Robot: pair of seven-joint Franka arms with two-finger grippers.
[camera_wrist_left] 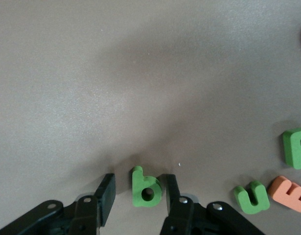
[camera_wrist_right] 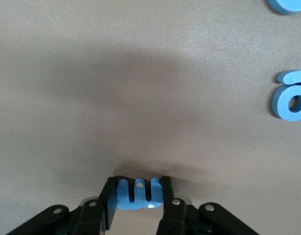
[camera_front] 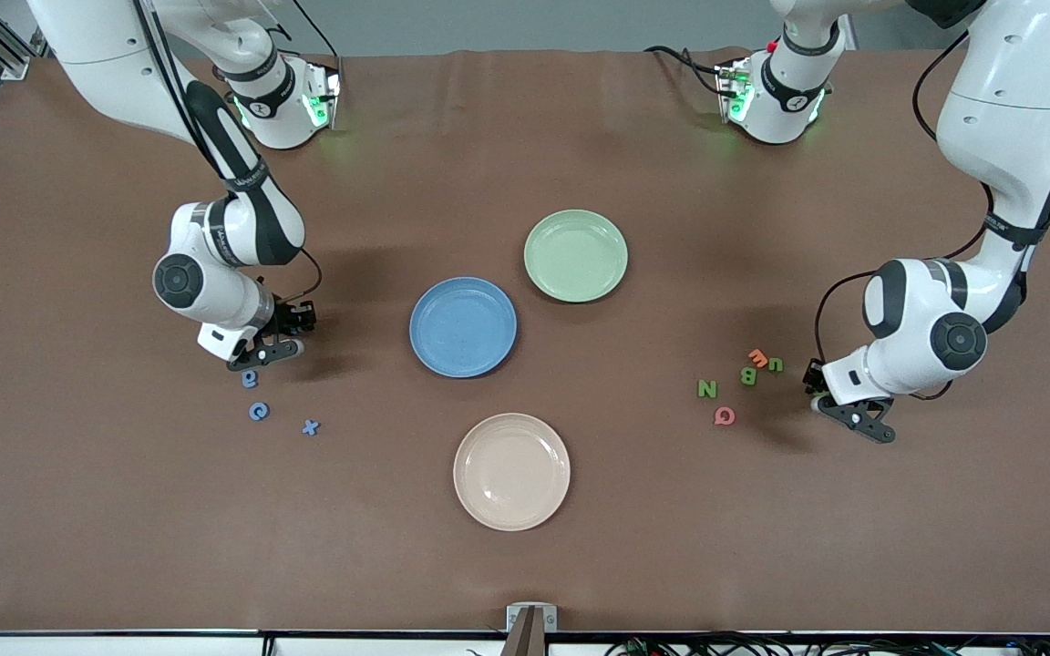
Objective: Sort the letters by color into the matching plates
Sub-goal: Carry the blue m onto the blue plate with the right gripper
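A: Letters are laid in two clusters, both placed relative to the blue plate point(camera_front: 463, 327). Three blue ones point(camera_front: 258, 411) are seen on the surface point(camera_front: 525, 574) toward the right arm's end of it; a fourth blue letter point(camera_wrist_right: 139, 194) is clamped between the pads of the right end effector point(camera_front: 277, 350), down at the surface just beside that cluster.

B: And the green ones?

A: The green N point(camera_front: 706, 389), B point(camera_front: 748, 374) and u point(camera_front: 775, 364) are found toward the left arm's end, well apart from the blue plate, mixed with an orange letter point(camera_front: 757, 357) and a pink one point(camera_front: 724, 415). A green b point(camera_wrist_left: 145, 188) is straddled by the left end effector point(camera_front: 853, 415); its jaws are held apart on either side, with a gap at one side, so no grip is judged made yet.

B: What could go wrong?

A: The green b could be nudged or tipped if one pad arrives first. The blue letter is pinched near its edge and could be lost during the carry. The pale green plate point(camera_front: 575, 254) is near the blue plate, so a drop could land in the wrong one. The beige plate point(camera_front: 511, 471) must be avoided.
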